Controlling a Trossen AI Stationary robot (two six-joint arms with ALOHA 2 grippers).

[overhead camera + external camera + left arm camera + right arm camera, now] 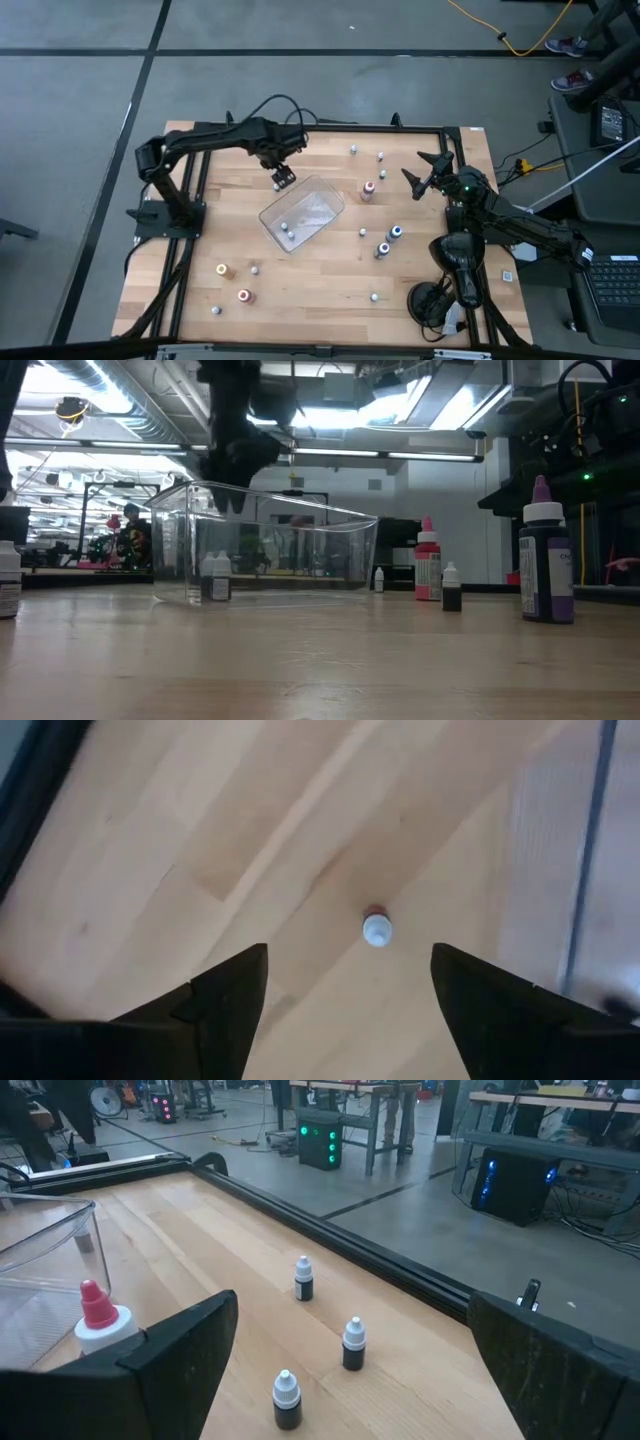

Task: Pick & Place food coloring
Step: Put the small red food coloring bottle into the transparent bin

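Small food coloring bottles stand scattered on the wooden table [320, 280]: a red one [368, 190], blue ones [396, 233], an orange one [222, 269] and several white-capped ones. Two bottles [287, 233] stand inside the clear tray [318, 200]. My left gripper [283, 179] hangs open, pointing down, just off the tray's far left corner. Below it, between the lines of its fingers, a white-capped bottle [376, 929] stands upright on the wood, untouched. My right gripper [425, 175] waits open near the table's right edge, pointing level over three small bottles [353, 1344].
A black frame rail [300, 128] runs round the table's edges. The tray's wall [590, 850] stands close beside my left gripper. In the low view a tall purple-capped bottle [545, 565] and a red one [428, 560] stand to the right of the tray [265, 550].
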